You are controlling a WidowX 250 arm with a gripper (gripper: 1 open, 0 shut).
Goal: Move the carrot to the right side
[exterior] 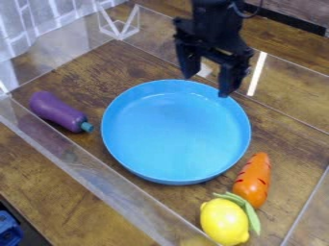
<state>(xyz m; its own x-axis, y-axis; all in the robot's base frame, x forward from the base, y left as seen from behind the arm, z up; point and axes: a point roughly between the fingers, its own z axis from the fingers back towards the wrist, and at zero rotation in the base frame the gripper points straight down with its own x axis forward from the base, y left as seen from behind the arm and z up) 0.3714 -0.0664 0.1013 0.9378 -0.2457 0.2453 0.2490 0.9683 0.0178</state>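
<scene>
Single-arm tabletop scene, described from the near edge outward. Nearest the viewer lies one yellow lemon (224, 221), and touching or just beside its far side lies the one carrot (253, 179), orange with dark grooves and green leaves, resting on the wooden table (77, 72) just off the near-right rim of the one blue plate (176, 131). At mid-depth on the left lies one purple eggplant (60, 110), well apart from the carrot; a clear wall (77, 163) borders the work area. Farthest back, the one gripper (214, 74) hangs over the plate's far rim, fingers spread and pointing steeply downward, holding nothing. The carrot therefore appears untouched, and reaching it seems to be the step in hand. Risks, as judged from this layout: a descent slightly off toward the lemon could pinch or nudge the lemon instead, because the two lie so close; a finger landing on the plate's raised rim could tip or shove the plate; and the small, smooth, tapered carrot could squirt out of a closing grip. Count: four objects, one gripper.
</scene>
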